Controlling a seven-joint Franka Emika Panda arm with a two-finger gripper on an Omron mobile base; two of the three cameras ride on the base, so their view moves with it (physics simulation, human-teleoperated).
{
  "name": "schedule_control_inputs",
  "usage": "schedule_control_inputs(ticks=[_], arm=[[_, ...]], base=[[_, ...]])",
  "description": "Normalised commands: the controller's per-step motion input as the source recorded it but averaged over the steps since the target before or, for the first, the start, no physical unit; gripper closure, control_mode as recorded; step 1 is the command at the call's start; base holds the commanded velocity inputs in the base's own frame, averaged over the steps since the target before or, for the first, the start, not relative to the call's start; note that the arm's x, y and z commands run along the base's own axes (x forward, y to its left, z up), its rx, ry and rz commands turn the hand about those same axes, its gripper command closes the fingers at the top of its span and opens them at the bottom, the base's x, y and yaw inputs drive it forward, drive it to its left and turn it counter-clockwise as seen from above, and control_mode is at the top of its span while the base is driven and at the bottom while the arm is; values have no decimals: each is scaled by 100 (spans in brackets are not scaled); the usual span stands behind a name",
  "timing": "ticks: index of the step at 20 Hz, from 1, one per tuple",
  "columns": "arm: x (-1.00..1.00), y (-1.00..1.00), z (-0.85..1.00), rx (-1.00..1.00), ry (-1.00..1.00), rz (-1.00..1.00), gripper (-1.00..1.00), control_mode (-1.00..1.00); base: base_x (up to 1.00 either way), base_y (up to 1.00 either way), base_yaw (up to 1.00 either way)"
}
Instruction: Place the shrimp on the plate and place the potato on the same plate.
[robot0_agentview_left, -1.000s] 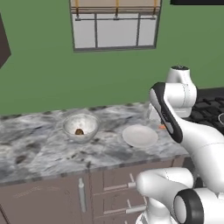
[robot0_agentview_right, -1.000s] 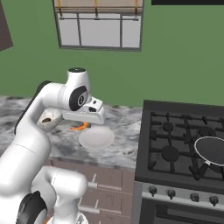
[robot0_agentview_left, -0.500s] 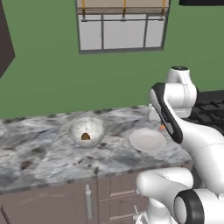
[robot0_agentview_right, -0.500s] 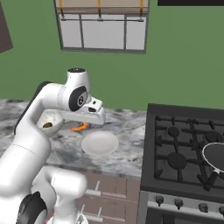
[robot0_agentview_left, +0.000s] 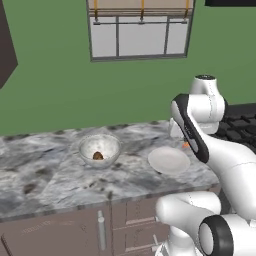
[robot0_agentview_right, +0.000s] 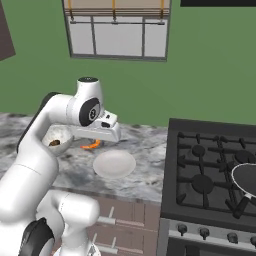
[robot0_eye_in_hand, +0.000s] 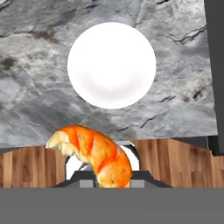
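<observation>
The orange shrimp hangs above the counter with my gripper shut on it. It shows as an orange speck under the hand in the right base view and beside the arm in the left base view. The off-white plate lies bare on the marble just ahead of and below the shrimp. It also appears on the counter in the base views. The brown potato sits inside the clear glass bowl, left of the plate.
The grey marble counter runs left from the plate, with brown cabinet fronts below its front edge. A black stove stands at the right, with a dark pan on a right-hand burner. The green wall and a window lie behind.
The whole scene has slid a little in both base views, so the base has driven. The arm's pose is unchanged and the shrimp stays in the gripper.
</observation>
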Motion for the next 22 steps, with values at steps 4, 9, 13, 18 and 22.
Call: schedule_control_inputs(ticks=[4,9,13,18,22], arm=[[71,-2,-28,0,0,0,100,-100],[74,-12,-48,0,0,0,100,-100],[65,-11,-49,0,0,0,100,-100],[46,-9,-44,0,0,0,100,-100],[43,-5,-51,0,0,0,100,-100]], base=[[0,0,0],[0,0,0],[0,0,0],[0,0,0],[0,0,0]])
